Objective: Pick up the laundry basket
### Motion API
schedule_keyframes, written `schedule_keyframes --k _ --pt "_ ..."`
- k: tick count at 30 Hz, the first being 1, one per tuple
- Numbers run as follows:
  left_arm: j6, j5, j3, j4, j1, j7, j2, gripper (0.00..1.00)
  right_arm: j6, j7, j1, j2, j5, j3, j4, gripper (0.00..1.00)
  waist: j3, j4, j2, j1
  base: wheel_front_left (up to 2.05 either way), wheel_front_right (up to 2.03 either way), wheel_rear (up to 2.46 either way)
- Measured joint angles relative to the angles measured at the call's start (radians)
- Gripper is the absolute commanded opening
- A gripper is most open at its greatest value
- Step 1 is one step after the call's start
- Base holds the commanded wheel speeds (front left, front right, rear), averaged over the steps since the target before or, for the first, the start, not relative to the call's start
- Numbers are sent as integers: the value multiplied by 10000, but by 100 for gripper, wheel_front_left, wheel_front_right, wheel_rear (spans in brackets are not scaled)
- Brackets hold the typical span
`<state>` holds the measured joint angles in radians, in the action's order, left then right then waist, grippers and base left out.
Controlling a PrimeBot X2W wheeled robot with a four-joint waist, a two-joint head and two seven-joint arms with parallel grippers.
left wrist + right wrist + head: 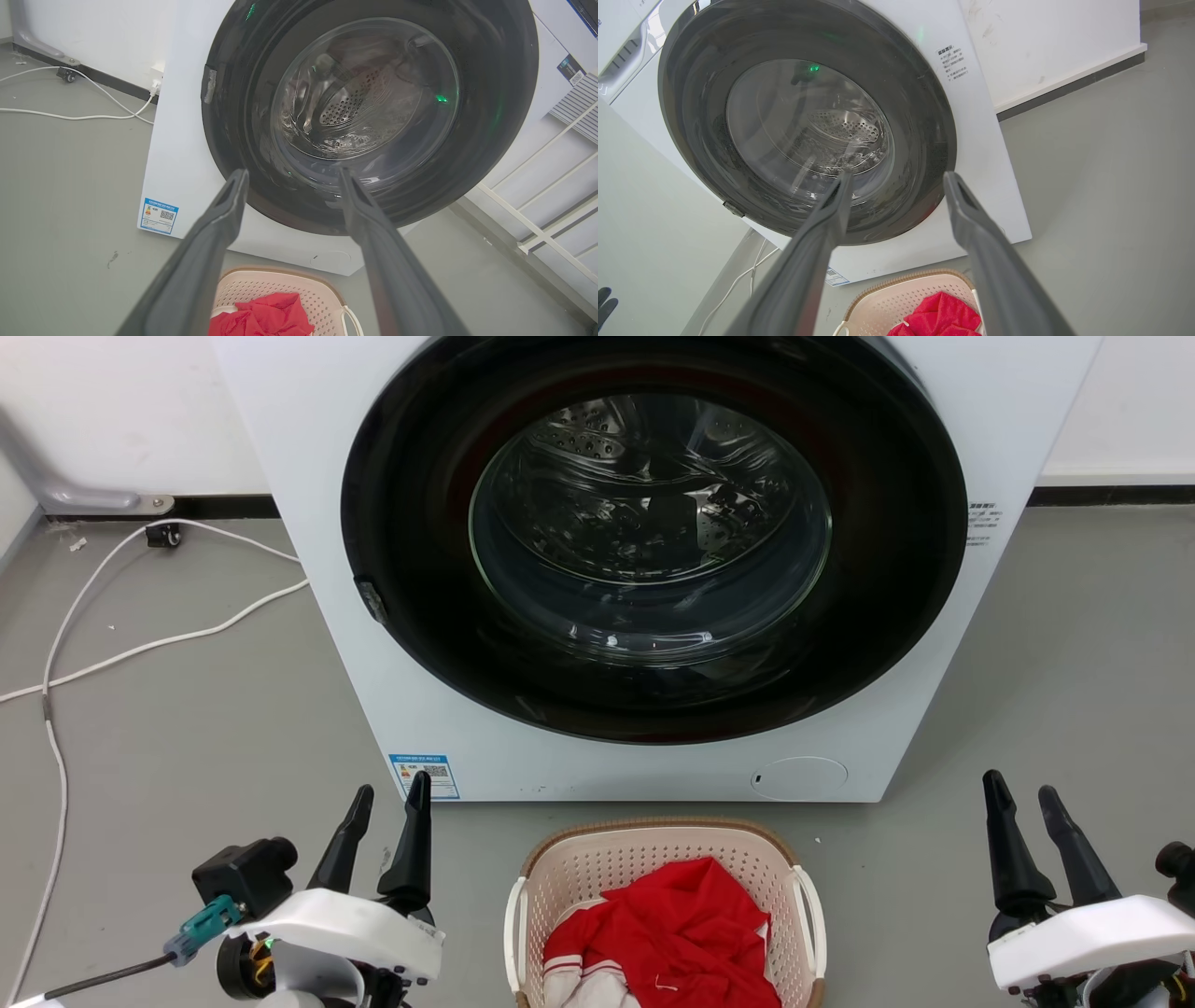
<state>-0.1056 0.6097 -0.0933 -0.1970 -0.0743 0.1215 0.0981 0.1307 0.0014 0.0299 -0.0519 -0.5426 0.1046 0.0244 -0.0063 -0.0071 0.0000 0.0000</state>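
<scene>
Head view: laundry basket (607, 863) at bottom centre, upright on grey floor (187, 737), just in front of white washer (299, 476) with a narrow strip of floor between. Near end cut off by the frame edge. Brown woven-look rim, cream perforated walls, white handle (513, 919) on each long side. Holds a crumpled red garment (686, 924) with white trim, heaped toward the near end. Round door (653, 541) of washer shut, metal drum visible through the glass. Blue label (441, 779) at lower left corner of washer front. White cable (177, 639) loose across the floor to the left.

At lower left, left gripper (392, 784), well to the side of the basket and touching nothing. Fingers pointing up the frame, moderately parted, nothing between them. At lower right, right gripper (1019, 784), equally clear of the basket on the opposite side, fingers spread about as far, empty. Basket midway between the two, untouched by either.

Left wrist view: fingers wide apart, aimed at the washer door, with basket rim and red garment low in the gap. Right wrist view: same arrangement, fingers apart and gripping nothing, basket below them by the washer's foot.
</scene>
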Motion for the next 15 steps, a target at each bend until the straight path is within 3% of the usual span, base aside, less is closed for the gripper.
schedule_keyframes --k 15 --pt "184 -1687 -408 -203 -170 405 215 100 0 127 191 0 1858 56 -477 100 8 -32 0 0 0 0 0"
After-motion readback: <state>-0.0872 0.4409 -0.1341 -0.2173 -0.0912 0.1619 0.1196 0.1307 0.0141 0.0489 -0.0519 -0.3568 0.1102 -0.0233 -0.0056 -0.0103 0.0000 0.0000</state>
